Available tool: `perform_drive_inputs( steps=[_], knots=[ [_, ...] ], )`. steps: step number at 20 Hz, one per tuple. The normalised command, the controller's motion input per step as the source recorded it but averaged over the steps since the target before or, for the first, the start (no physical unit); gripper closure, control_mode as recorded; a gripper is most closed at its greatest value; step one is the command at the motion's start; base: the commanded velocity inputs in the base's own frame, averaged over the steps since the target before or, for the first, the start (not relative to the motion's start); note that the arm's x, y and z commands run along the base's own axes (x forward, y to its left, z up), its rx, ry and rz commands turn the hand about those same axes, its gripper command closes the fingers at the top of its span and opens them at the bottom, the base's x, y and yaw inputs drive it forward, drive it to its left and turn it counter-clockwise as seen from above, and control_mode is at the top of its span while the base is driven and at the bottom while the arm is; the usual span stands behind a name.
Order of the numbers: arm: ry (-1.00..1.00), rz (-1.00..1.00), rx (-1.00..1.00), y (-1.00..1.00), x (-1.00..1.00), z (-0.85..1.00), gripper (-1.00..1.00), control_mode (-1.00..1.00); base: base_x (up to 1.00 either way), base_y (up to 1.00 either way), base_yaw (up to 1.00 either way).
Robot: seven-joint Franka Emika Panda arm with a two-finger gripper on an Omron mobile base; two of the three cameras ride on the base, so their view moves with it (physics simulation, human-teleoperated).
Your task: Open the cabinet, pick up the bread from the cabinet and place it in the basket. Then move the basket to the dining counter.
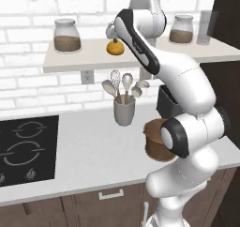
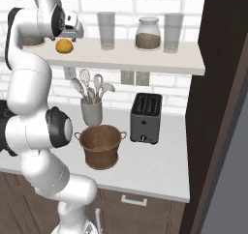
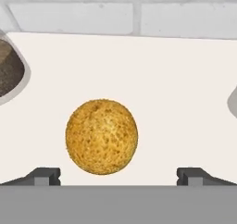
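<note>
The bread [image 3: 102,136] is seen resting on the white shelf [image 1: 75,59], and the gripper [image 3: 118,174] is held over it with its fingers spread wide, apparently so the bun can be taken between them; nothing is gripped yet. The basket [image 2: 100,146] is kept below the shelf on the counter [image 2: 150,165], beside the utensil cup [image 2: 91,112], presumably ready to receive the bread. The toaster [image 2: 145,118] beneath the shelf is shown whole from the right base, whereas the cooktop [image 1: 26,148] is revealed from the left base.

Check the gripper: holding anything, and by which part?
Nothing held. The gripper is open over the bread on the shelf, jaws wide and clear of it.
</note>
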Motion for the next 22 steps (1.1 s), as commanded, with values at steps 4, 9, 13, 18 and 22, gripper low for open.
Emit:
perform_drive_inputs(
  steps=[4,9,13,18,22],
  knots=[
    [0.0,0.0,0.0,0.19,0.0,-0.08,-1.0,-1.0,0.0,0.0,0.0],
    [0.0,0.0,0.0,0.26,0.04,-0.31,-1.0,-1.0,0.0,0.0,0.0],
    [0.0,0.0,0.0,0.05,0.01,-0.21,-1.0,-1.0,0.0,0.0,0.0],
    [0.0,0.0,-0.01,0.0,0.05,-0.13,-1.0,-1.0,0.0,0.0,0.0],
    [0.0,0.0,-0.01,0.0,0.19,-0.08,-1.0,-1.0,0.0,0.0,0.0]
  ],
)
